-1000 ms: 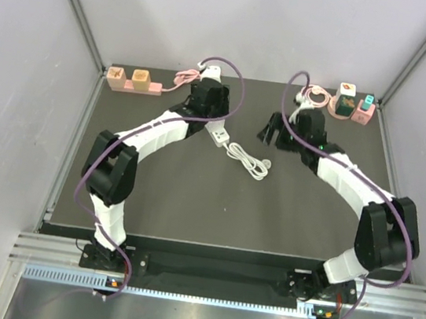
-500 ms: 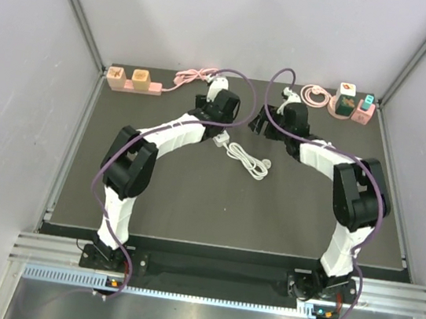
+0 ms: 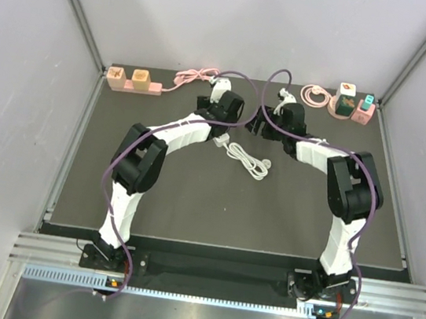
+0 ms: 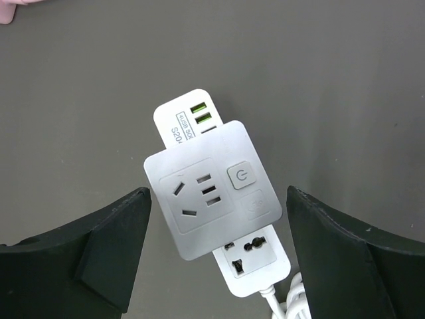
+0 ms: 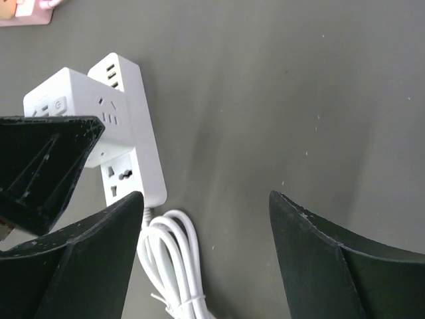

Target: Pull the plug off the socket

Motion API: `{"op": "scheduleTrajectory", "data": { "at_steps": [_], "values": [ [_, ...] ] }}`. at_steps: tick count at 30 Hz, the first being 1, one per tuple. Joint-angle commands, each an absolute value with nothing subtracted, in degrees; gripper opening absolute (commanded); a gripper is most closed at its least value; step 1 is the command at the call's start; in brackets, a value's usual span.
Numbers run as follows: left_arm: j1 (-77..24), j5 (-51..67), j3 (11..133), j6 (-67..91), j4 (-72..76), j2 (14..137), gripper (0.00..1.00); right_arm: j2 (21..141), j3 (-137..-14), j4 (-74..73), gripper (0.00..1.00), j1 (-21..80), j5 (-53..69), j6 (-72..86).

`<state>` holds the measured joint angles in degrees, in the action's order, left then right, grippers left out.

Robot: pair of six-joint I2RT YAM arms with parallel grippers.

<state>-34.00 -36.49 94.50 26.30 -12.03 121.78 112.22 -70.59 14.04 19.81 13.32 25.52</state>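
Note:
A white power strip (image 4: 255,262) lies on the dark mat, with a square white plug adapter (image 4: 209,189) seated on its middle. My left gripper (image 4: 218,199) is open, directly above the adapter, with one finger on each side and not touching it. In the top view the left gripper (image 3: 220,122) hides the adapter, and only the strip's end (image 3: 221,138) shows. My right gripper (image 5: 206,199) is open and empty just right of the strip (image 5: 133,159), above bare mat. The adapter also shows in the right wrist view (image 5: 70,103).
The strip's coiled white cable (image 3: 248,160) lies in front of both grippers. A pink power strip with tan adapters (image 3: 134,79) sits at the back left. A pink socket block with adapters (image 3: 353,105) and a pink cable coil (image 3: 315,93) sit at the back right.
The left gripper has moved down, over the white strip and adapter. The right gripper has moved left, close beside it. Both stay open.

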Motion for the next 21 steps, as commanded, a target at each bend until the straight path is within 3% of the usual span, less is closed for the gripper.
{"op": "scheduleTrajectory", "data": {
  "at_steps": [1, 10, 15, 17, 21],
  "values": [
    [-33.75, -36.65, 95.89, 26.81, -9.84, 122.34, 0.88, 113.29, -74.09, 16.17, 0.76, 19.34, 14.77, 26.10],
    [-31.56, -31.21, 90.54, 25.76, -4.33, 121.91, 0.78, 114.08, -74.62, 15.47, 0.76, 19.34, 15.03, 26.37],
    [-30.41, -26.29, 83.42, 22.60, 3.85, 117.61, 0.37, 114.35, -75.15, 15.64, 0.76, 19.42, 16.25, 26.10],
    [-30.41, -24.36, 80.35, 21.10, 8.32, 115.32, 0.31, 114.70, -75.15, 16.78, 0.77, 19.60, 17.92, 26.10],
    [-30.41, -19.88, 76.03, 19.51, 14.49, 112.51, 0.00, 115.84, -75.32, 20.82, 0.81, 20.13, 24.68, 27.33]
  ]
}}
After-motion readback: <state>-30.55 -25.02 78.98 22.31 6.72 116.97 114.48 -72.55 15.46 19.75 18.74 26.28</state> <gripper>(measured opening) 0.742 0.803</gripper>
